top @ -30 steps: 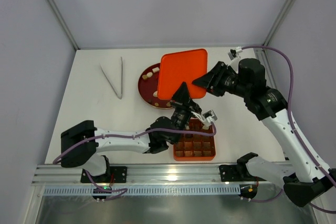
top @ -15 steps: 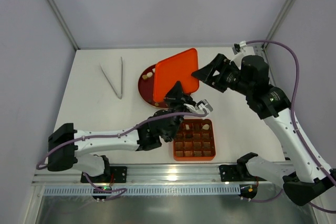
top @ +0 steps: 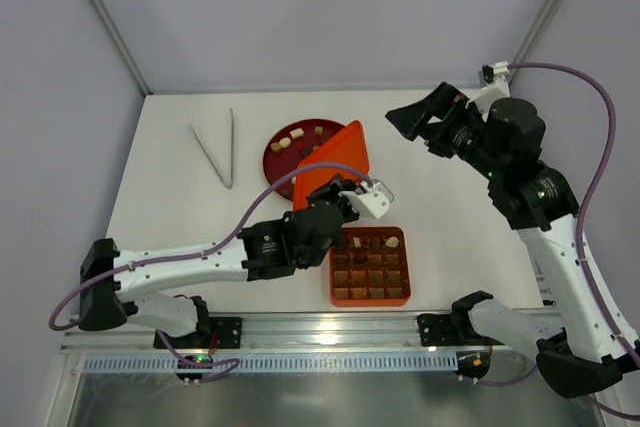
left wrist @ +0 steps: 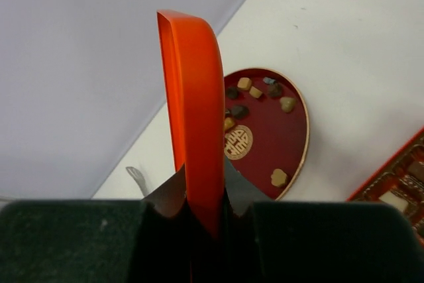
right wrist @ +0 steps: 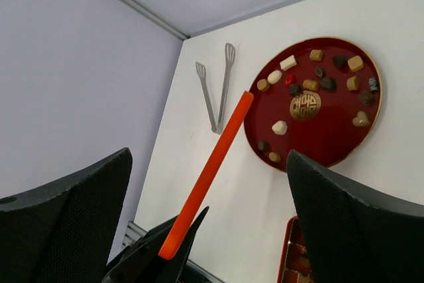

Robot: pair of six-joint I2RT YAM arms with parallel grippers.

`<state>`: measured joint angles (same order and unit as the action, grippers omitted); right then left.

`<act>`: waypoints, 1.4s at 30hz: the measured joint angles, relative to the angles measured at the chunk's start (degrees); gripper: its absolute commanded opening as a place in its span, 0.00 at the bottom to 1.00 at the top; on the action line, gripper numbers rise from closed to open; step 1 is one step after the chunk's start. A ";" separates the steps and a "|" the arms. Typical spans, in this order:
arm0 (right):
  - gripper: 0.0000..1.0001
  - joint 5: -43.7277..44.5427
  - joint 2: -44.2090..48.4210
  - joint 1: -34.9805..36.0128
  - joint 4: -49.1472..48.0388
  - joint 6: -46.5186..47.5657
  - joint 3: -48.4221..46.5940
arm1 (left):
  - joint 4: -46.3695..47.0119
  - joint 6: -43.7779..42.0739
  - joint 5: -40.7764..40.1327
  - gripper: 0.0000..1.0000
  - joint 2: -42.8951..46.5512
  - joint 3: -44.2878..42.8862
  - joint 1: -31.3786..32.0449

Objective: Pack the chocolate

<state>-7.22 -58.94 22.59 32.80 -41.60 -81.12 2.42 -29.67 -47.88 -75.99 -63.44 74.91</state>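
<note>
The right pincer [top: 415, 115] had just let go of the lid [top: 335, 159]. A second before, it was pinched on that flat orange-red square's right edge. Now its jaws stood spread wide with nothing between them, drawn back up and away, well apart from the lid. The left pincer [top: 340, 195] alone carried the lid, its jaws nearly closed on the lower edge. It had swung the lid from lying flat to standing on edge, rising straight out from its fingers.

That swing uncovered the round dark-red plate [top: 272, 155] beyond the left pincer, where most of the chocolate [top: 300, 135] lay loose. The gridded tray [top: 408, 269] sat just on the near side of the left pincer. It had a few pale pieces in its far row, and I could not tell whether its darker cells were filled.

By my judgement the handover was complete. The plate was open to reach again, and much chocolate remained on it.
</note>
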 measured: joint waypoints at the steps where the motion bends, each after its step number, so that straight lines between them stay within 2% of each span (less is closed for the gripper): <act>1: 0.98 0.11 0.13 -0.61 0.02 0.17 0.00 | -1.95 2.08 0.61 0.00 0.02 -0.35 -0.04; 10: 0.99 0.24 1.18 -5.05 0.17 1.49 0.11 | -15.54 20.24 7.28 0.00 0.79 -5.86 -2.27; 13: 0.99 -0.28 1.92 -6.21 0.00 2.16 1.70 | -19.02 29.44 12.72 0.00 2.08 -8.39 -6.58; 19: 0.98 -0.04 3.37 -6.58 0.39 4.02 9.88 | -20.85 50.95 26.91 0.00 7.76 -8.22 -19.63; 24: 0.96 1.99 6.32 -6.58 2.03 4.92 19.96 | -13.49 71.25 38.18 0.00 13.33 1.70 -26.99; 26: 0.95 2.23 7.82 -6.58 2.29 4.87 23.96 | -9.31 78.44 40.96 0.00 14.82 7.19 -27.85; 31: 0.95 2.29 10.51 -6.58 2.86 4.37 30.21 | 8.68 96.59 46.49 0.00 14.47 24.13 -27.45; 34: 0.95 2.25 11.91 -6.58 2.89 4.11 31.69 | 14.43 102.14 46.05 0.00 13.73 29.79 -25.46; 42: 0.95 2.21 15.58 -6.58 2.75 3.61 37.07 | 34.60 109.48 42.97 0.00 10.86 36.61 -20.13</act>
<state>-5.02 -43.35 16.01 35.55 -38.00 -44.05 37.01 79.81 -4.91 -65.12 -26.83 54.78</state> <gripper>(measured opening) 0.950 0.121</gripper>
